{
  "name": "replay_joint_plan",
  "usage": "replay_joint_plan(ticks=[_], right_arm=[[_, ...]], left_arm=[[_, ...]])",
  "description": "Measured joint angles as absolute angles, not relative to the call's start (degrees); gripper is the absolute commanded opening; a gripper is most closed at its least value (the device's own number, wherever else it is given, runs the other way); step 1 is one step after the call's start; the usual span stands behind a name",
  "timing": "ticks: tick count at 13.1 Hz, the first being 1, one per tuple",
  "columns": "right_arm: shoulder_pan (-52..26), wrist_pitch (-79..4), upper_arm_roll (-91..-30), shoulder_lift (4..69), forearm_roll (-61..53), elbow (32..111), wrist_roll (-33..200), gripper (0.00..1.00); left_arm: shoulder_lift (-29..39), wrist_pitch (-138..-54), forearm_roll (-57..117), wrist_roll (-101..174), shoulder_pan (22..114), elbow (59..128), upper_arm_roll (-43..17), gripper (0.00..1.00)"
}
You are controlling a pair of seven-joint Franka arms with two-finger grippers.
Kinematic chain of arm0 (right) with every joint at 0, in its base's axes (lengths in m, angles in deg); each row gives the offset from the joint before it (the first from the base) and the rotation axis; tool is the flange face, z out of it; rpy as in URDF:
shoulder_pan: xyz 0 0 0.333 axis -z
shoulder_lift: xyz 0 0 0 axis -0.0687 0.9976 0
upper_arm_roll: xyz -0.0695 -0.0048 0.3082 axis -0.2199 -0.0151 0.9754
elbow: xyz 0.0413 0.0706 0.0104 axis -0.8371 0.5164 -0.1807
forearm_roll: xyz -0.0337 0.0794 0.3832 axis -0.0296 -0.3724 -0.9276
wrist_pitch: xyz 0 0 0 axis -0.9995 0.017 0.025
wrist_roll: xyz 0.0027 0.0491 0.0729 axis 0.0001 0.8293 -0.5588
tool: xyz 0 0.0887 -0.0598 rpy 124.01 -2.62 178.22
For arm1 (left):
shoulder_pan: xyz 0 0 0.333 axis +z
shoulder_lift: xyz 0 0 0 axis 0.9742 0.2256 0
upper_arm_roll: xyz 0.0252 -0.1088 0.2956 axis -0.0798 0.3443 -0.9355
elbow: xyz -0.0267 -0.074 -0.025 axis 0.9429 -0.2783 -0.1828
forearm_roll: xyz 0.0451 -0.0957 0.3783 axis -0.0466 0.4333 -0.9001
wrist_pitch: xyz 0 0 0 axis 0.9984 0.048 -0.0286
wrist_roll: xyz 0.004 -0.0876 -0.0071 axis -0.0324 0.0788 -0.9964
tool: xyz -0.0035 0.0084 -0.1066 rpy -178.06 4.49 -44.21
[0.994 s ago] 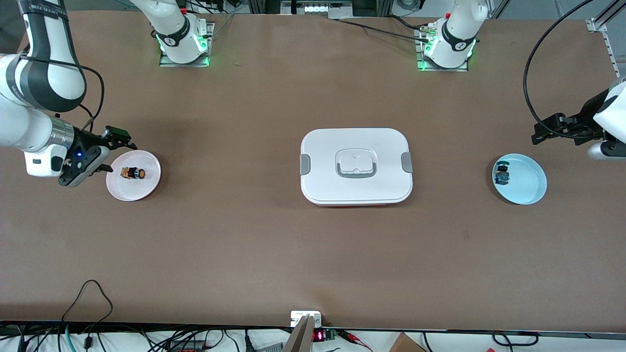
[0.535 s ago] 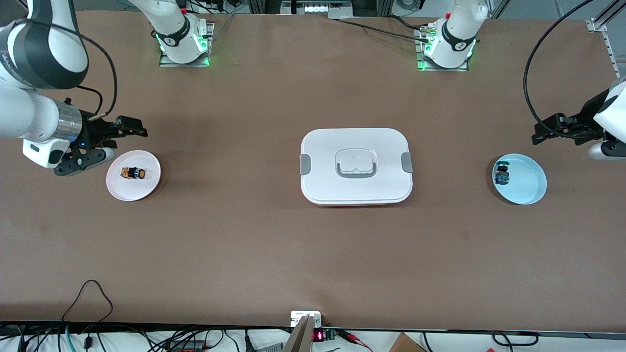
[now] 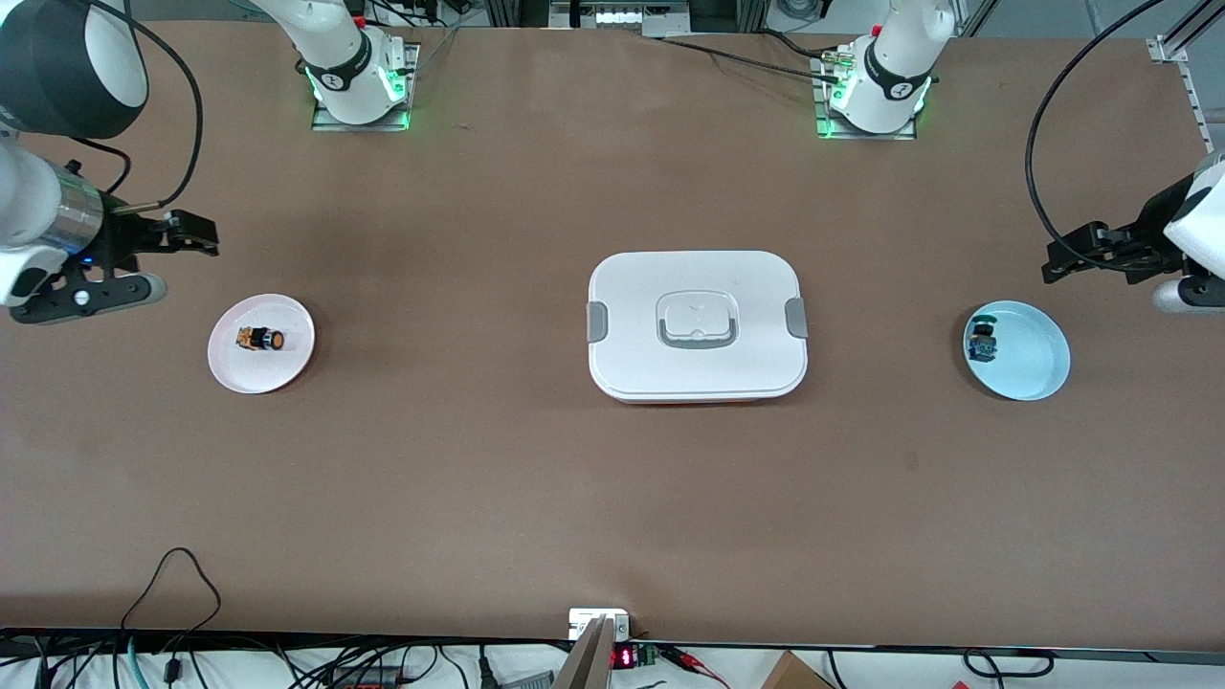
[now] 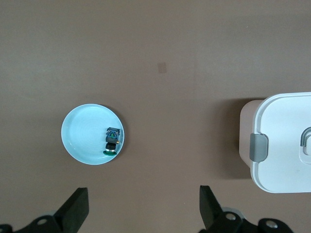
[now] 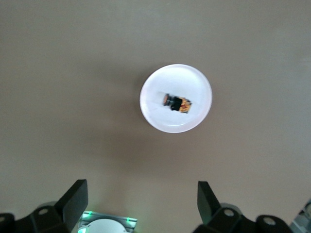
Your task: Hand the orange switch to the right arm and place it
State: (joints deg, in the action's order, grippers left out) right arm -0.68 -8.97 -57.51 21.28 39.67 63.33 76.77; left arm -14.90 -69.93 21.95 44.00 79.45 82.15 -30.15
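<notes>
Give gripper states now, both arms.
Left gripper: open, empty, near the blue plate.
Right gripper: open, empty; orange switch lies on the pink plate.

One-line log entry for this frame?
orange switch: on pink plate | right gripper: open, empty, beside plate | left gripper: open, waiting near blue plate

tabletop (image 3: 478,478): brown, matt, smooth | box (image 3: 697,325): white plastic, smooth, grey clips | pink plate (image 3: 287,368): smooth, a bit shiny | blue plate (image 3: 1038,368): smooth, glossy | orange switch (image 3: 260,339): black plastic body, orange cap | right arm (image 3: 29,206): white shiny shell, silver metal ring | fingers (image 4: 77,208): black, matt
</notes>
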Motion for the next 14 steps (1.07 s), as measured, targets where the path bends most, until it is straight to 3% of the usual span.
replay_joint_plan(ticks=[9,14], right_arm=[[-0.69,-15.8,-57.89,18.79,37.27,66.39,86.57,1.0],[-0.36,-22.68,-58.16,12.94,37.22,76.18,86.64,1.0]], left_arm=[[-14.9,-69.92,21.95,43.91,79.62,82.15,-30.18,1.0],[-14.9,-69.91,21.95,43.9,79.71,82.16,-30.18,1.0]])
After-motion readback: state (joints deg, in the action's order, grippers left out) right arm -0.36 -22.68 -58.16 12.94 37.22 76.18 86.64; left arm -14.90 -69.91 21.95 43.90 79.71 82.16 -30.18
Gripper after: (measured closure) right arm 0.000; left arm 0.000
